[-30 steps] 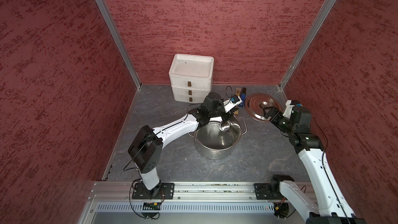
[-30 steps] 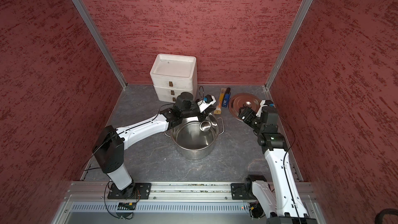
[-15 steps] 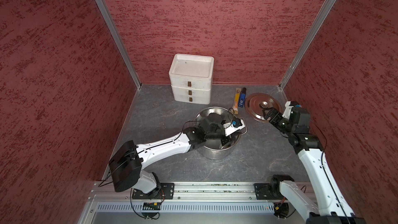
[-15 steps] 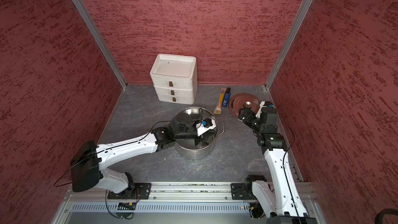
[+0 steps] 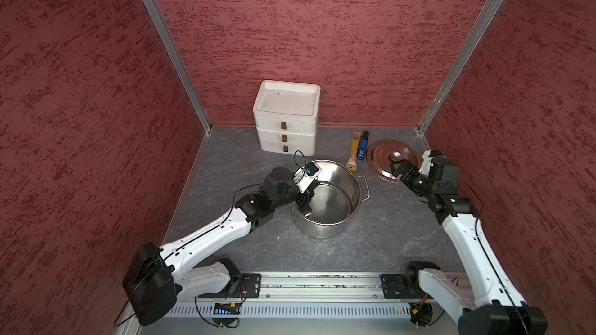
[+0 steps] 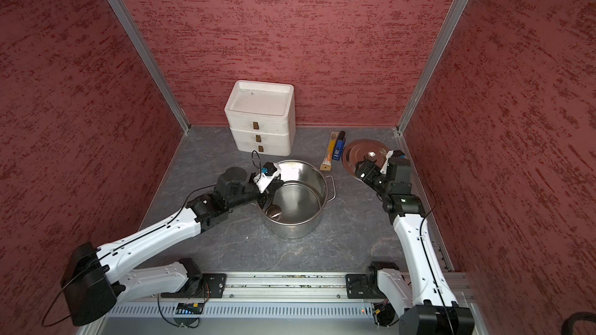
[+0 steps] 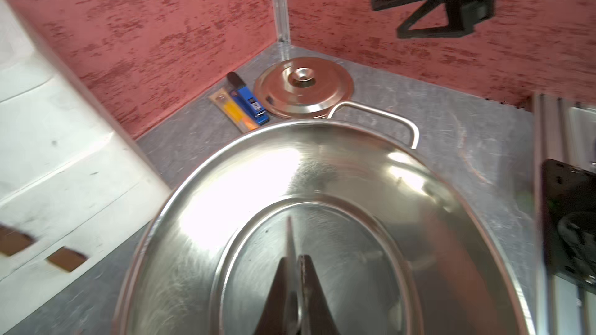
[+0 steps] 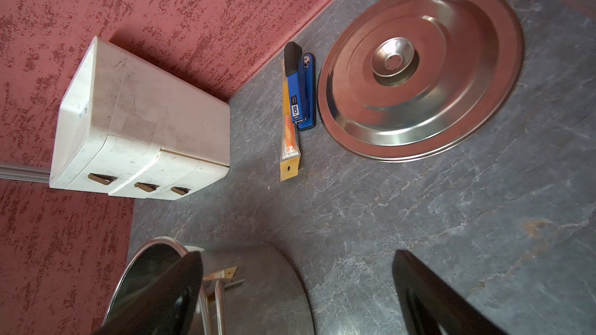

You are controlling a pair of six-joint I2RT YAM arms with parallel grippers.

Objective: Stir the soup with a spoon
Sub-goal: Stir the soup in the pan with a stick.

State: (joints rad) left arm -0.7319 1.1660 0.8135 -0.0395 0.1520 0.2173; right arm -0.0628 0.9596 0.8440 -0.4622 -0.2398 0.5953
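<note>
The shiny steel pot [image 5: 338, 185] [image 6: 309, 185] for the soup stands mid-table; no liquid shows in it. My left gripper [image 5: 304, 199] [image 6: 266, 200] reaches over the pot's left rim and is shut on the spoon. The spoon's small bowl [image 5: 307, 211] [image 6: 274, 211] is down near the pot floor. In the left wrist view the gripper [image 7: 296, 257] pinches the thin handle [image 7: 289, 236], seen edge-on above the pot floor [image 7: 354, 252]. My right gripper [image 5: 397, 169] [image 6: 361, 169] [image 8: 296, 272] hangs open and empty over the table beside the pot wall [image 8: 258, 285].
The round steel lid [image 5: 380, 156] [image 6: 358, 153] [image 7: 303, 98] [image 8: 419, 107] lies flat at the back right. An orange stick [image 5: 353, 151] [image 8: 287, 143] and a blue stapler [image 5: 362, 148] [image 8: 301, 98] lie beside it. White stacked drawers [image 5: 285, 117] [image 6: 259, 114] stand against the back wall.
My left gripper has swept the spoon round inside the pot, from the far rim past the right side to the left near side. The right arm has stayed put.
</note>
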